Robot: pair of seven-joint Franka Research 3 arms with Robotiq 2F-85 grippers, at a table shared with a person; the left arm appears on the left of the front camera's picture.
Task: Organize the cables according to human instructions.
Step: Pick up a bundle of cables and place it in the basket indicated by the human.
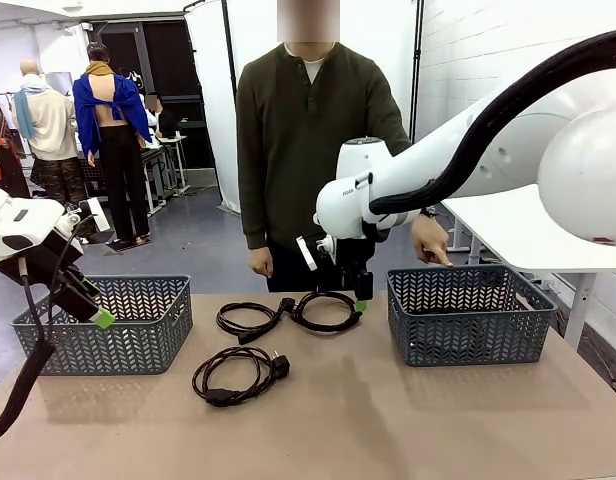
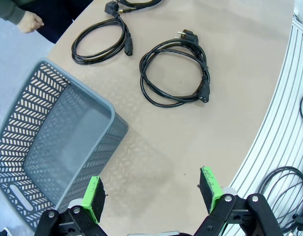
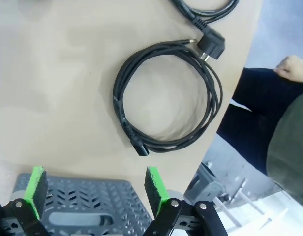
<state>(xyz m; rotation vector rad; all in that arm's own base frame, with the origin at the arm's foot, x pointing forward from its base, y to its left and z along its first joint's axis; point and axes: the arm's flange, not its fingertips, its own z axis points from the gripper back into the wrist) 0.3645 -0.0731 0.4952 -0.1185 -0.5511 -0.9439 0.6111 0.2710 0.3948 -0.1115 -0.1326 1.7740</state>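
While left pincer (image 2: 151, 191) and right pincer (image 3: 95, 189) gape empty, thin black cables (image 3: 115, 98) lie in coiled loops.

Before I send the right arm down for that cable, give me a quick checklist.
1. Right pincer open: ok.
2. Cable lying just ahead of it: ok.
3. That cable free of its neighbour: cannot tell.
4. Person's hand clear of that cable: ok.
5. Basket chosen by the person: cannot tell; other hand is at the right basket.
6. Left pincer open, off by the left basket: ok.
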